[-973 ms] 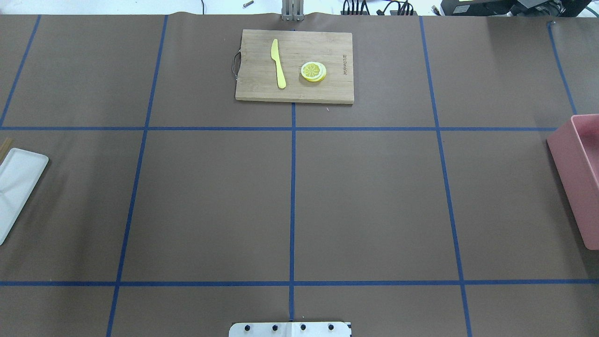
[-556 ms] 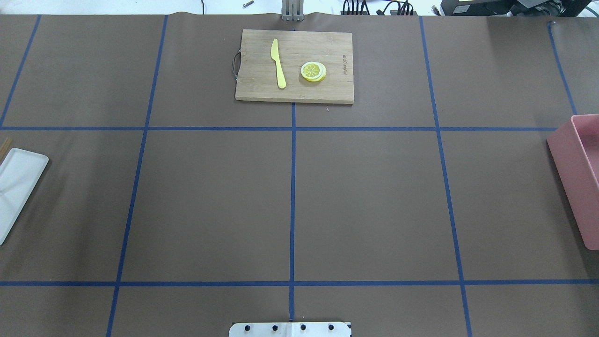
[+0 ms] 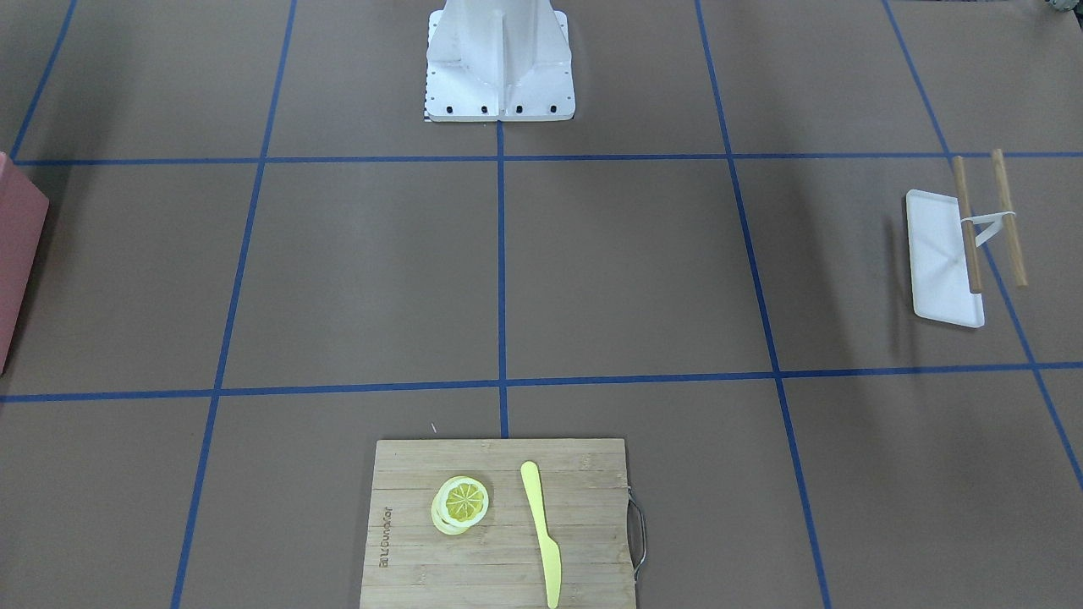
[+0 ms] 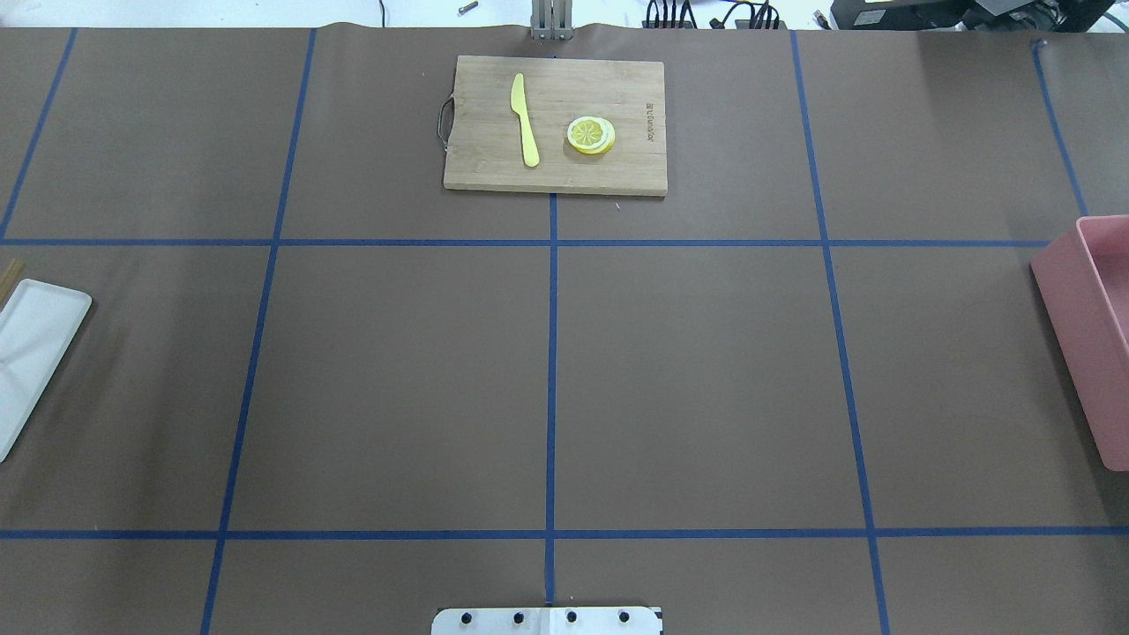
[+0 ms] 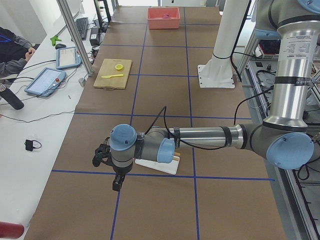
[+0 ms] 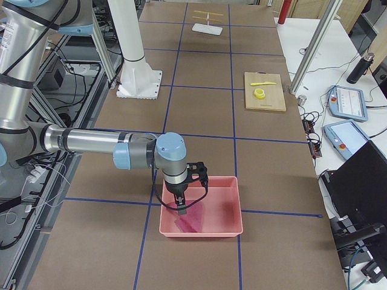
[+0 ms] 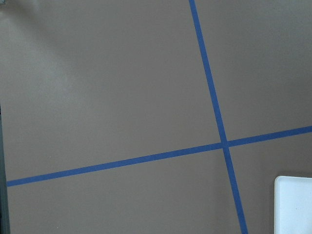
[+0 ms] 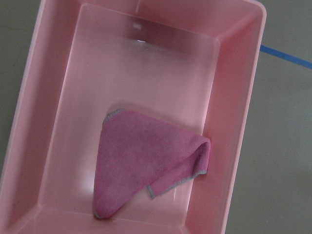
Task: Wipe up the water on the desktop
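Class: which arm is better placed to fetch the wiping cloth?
Right. The right gripper hangs over the pink cloth in the pink bin; the left gripper hangs at the opposite end of the desktop.

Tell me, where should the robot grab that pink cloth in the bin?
Probably the doubled-over fold of the cloth, pinched from straight above. The rest lies flat on the floor of the bin, offering little to pinch, while the fold stands up a bit. The bin's walls block a sideways approach.
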